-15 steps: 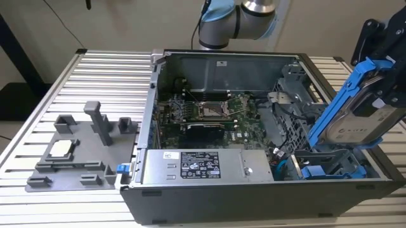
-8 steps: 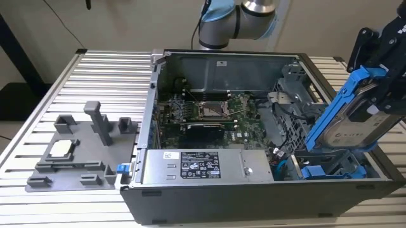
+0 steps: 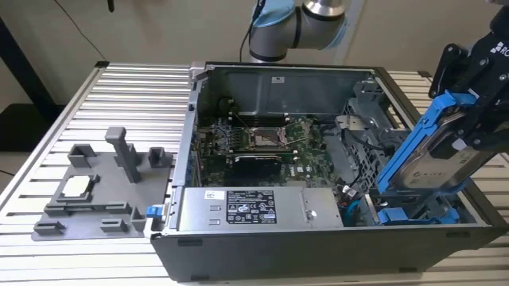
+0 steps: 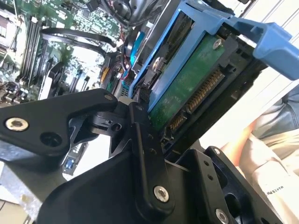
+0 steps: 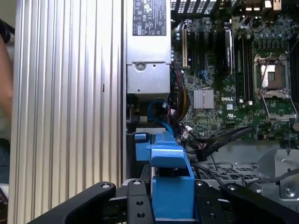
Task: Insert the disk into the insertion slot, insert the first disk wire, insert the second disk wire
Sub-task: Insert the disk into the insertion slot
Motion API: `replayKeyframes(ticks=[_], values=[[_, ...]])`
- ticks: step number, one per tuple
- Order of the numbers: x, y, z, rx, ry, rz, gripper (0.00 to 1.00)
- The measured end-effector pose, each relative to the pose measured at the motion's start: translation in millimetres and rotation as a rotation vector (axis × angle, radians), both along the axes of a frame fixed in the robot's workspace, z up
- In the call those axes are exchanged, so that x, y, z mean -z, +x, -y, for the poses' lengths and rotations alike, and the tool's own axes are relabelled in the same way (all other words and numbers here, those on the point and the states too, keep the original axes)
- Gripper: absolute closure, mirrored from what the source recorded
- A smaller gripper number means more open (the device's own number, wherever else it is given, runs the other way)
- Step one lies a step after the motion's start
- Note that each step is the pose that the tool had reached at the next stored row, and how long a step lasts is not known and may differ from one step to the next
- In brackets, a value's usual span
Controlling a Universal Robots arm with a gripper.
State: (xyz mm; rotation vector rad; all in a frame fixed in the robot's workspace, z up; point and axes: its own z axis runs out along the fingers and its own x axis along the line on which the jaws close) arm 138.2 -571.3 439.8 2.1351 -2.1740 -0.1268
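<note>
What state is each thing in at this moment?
gripper: shut on the disk's blue carrier.
the disk: held tilted above the case, not inserted.
computer case: side open, insides exposed.
second blue-carrier drive: sitting low inside the case.
processor socket: bare, no cooler on it.

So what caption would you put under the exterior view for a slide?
The gripper holds the blue-framed disk tilted above the open computer case.
</note>
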Motion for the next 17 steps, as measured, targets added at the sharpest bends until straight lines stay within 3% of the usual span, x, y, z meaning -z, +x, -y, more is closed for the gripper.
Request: replayKeyframes(ticks=[17], values=[[27.9, 6.5, 0.5, 0.000, 0.0004, -0.0098, 0.67]])
